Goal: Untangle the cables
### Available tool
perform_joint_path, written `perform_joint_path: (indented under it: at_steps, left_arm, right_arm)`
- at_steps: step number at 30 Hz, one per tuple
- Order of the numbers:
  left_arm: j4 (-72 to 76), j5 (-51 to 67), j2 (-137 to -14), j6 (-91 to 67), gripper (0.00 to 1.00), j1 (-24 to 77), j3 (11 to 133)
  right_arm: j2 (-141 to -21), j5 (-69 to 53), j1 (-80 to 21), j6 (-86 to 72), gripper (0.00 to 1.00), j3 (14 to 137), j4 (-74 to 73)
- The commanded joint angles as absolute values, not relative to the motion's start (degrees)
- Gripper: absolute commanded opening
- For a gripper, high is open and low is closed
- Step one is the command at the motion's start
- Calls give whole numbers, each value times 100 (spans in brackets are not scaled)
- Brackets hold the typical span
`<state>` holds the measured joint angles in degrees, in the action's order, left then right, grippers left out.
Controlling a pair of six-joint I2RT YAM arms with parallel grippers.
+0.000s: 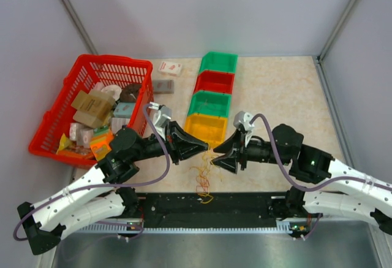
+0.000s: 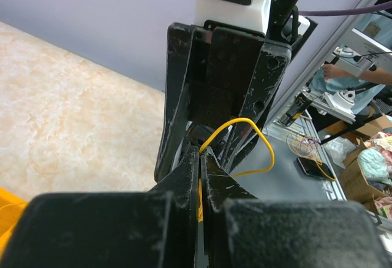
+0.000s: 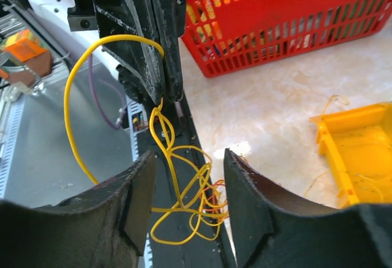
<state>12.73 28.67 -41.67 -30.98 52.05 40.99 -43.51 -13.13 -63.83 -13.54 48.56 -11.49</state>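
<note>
The cables (image 1: 202, 179) are a small tangle of yellow and orange loops hanging over the table's near edge. My left gripper (image 1: 207, 149) is shut on a yellow strand of it; the strand (image 2: 242, 124) loops out past the closed tips in the left wrist view. The tangle (image 3: 187, 194) hangs below that gripper in the right wrist view. My right gripper (image 1: 215, 159) is open, its fingers on either side of the tangle without touching it. The two grippers face each other closely.
A red basket (image 1: 64, 105) full of packets stands at the left. Small bins stand in a row behind the grippers: green (image 1: 218, 62), red (image 1: 214, 82), green (image 1: 209, 104), yellow (image 1: 204, 127). Two small packets (image 1: 169, 68) lie near the basket. A black rail (image 1: 208, 210) runs along the near edge.
</note>
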Motion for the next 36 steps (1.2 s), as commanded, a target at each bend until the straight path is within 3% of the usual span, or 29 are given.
perform_joint_path:
  at_steps: [1, 2, 4, 10, 13, 18, 23, 36]
  left_arm:
    - [1389, 2857, -4148, -3050, 0, 5221, 4289]
    - [1380, 2848, -4157, -3050, 0, 5221, 4289]
    - [1214, 2673, -4114, -2980, 0, 5221, 4333]
    - [27, 434, -3114, -2479, 0, 5221, 4325]
    - [-491, -243, -2445, -2294, 0, 5221, 4219]
    - [-1282, -1080, -1618, -2180, 0, 5221, 4306]
    - [-2046, -1599, -1231, -1943, 0, 5221, 4815]
    - [-3892, -2636, -984, -941, 0, 5229, 6881]
  right_arm:
    - [-4447, -1785, -6381, -1424, 40, 5054, -668]
    - [-4465, -1688, -6390, -1433, 32, 5054, -659]
    - [-4386, -1094, -6390, -1564, 0, 5019, -642]
    - [-3430, 3587, -6381, -2976, 0, 4711, -1859]
    - [-2806, 4988, -6390, -3444, 0, 4676, -2678]
    - [-2128, 6098, -6381, -3780, 0, 4711, -3734]
    - [-2399, 7117, -6372, -4165, 0, 5246, -5034]
    - [-2251, 8041, -5871, -3306, 0, 6152, -5634]
